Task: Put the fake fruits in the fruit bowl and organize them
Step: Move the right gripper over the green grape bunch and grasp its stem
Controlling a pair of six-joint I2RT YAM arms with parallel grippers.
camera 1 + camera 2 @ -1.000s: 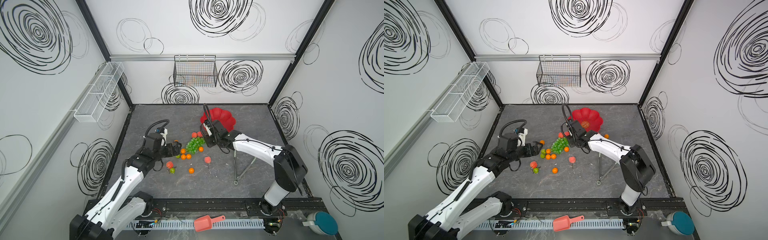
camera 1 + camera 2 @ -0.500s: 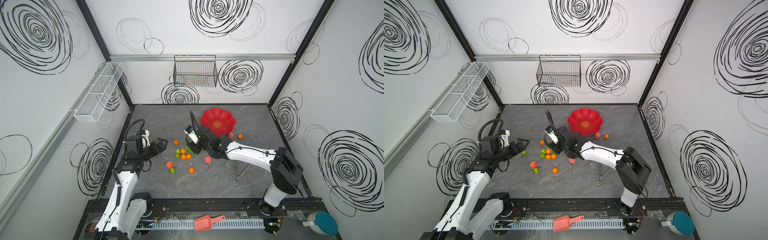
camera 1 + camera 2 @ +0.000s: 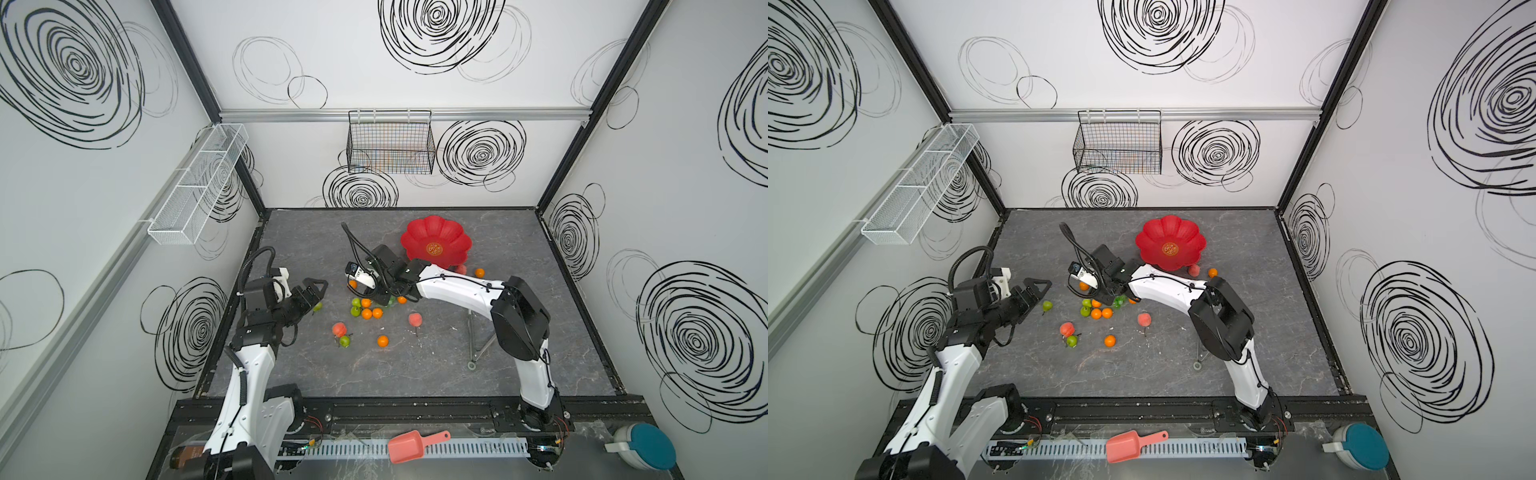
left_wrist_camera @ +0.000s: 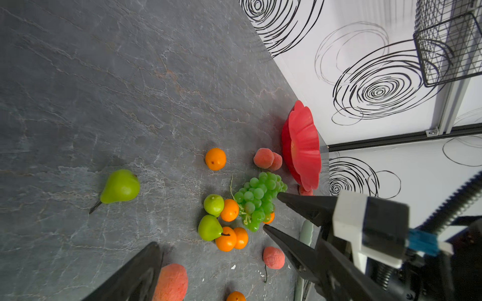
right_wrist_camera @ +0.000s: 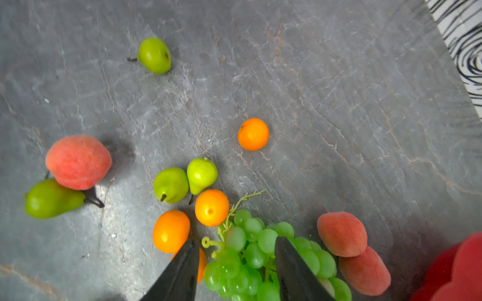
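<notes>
Both top views hang high over the front rail, tilted down toward the back wall (image 3: pixel 395 83). They sit far out, take in the whole table (image 3: pixel 415 374), and are near-identical with a slight sideways offset.

Left wrist view is low, rolled sideways and mid-range, looking across the grape bunch (image 4: pixel 258 200) to the red bowl (image 4: pixel 302 146).

Right wrist view is very close, looking down past the right gripper (image 5: pixel 237 239) onto that bunch.

All four views share the table patch in front of the bowl.
</notes>
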